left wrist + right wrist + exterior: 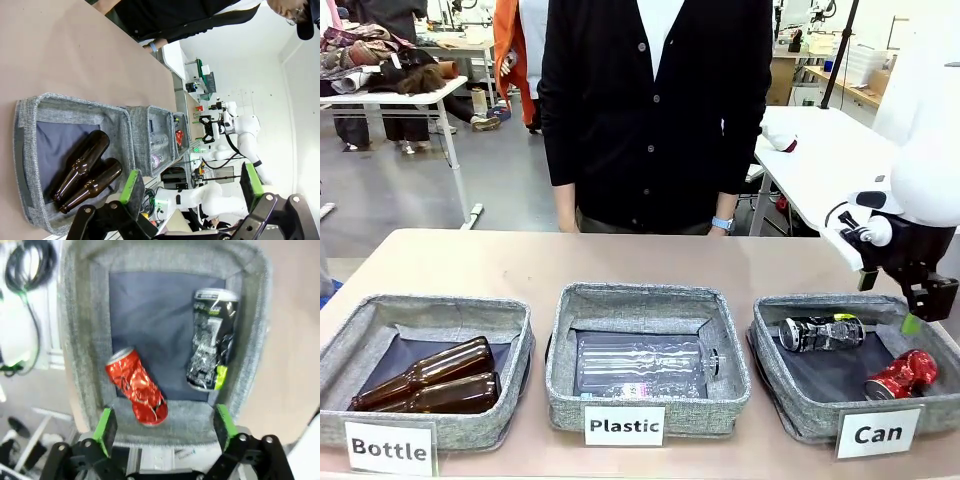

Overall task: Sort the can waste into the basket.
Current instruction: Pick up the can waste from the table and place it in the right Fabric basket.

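Both cans lie in the basket [790, 405] labelled "Can": red can [901, 374] near its front, black can [820, 332] farther back. Above it, the right gripper [162, 426] hangs released. Left gripper [190, 187] gapes empty. Neighbouring baskets hold brown bottles [430, 378] and a plastic bottle [645, 365].

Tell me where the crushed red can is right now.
The crushed red can lies in the "Can" basket at the table's right end, near the front right corner, beside the black can, below the open right gripper.
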You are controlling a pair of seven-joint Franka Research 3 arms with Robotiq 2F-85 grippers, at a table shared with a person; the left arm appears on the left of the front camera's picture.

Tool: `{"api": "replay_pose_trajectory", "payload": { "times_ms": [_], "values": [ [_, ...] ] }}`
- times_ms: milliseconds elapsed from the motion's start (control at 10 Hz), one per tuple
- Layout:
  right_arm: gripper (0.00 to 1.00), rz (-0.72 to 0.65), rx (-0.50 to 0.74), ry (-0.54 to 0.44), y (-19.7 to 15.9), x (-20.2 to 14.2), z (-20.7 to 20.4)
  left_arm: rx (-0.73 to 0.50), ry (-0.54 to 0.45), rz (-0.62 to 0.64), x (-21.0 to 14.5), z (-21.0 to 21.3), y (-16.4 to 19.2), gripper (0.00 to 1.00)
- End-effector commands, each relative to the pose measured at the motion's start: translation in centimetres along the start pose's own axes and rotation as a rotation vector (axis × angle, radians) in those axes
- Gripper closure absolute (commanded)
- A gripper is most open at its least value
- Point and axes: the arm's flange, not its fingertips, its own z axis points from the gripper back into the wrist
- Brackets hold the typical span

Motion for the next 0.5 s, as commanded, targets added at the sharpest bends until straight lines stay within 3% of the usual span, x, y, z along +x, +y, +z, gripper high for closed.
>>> {"api": "replay_pose_trajectory", "payload": {
  "times_ms": [0,100,200,300,400],
  "values": [
    [0.0,-0.127,0.004,-0.246,-0.7,0.1,0.9,-0.02,-0.008,-0.005,0.0,0.0,-0.3,0.0],
    [0.0,-0.25,0.06,-0.501,-0.6,0.2,2.0,-0.02,-0.008,-0.005,0.0,0.0,-0.3,0.0],
    [0.0,-0.508,0.032,-0.779,-1.1,0.4,3.0,-0.02,-0.008,-0.005,0.0,0.0,-0.3,0.0],
    [0.0,-0.759,-0.001,-0.985,-1.8,0.8,3.7,-0.02,-0.008,-0.005,0.0,0.0,-0.3,0.0],
    [0.0,-0.865,0.047,-1.096,-2.2,1.0,3.9,-0.02,-0.008,-0.005,0.0,0.0,-0.3,0.0]
  ]
}}
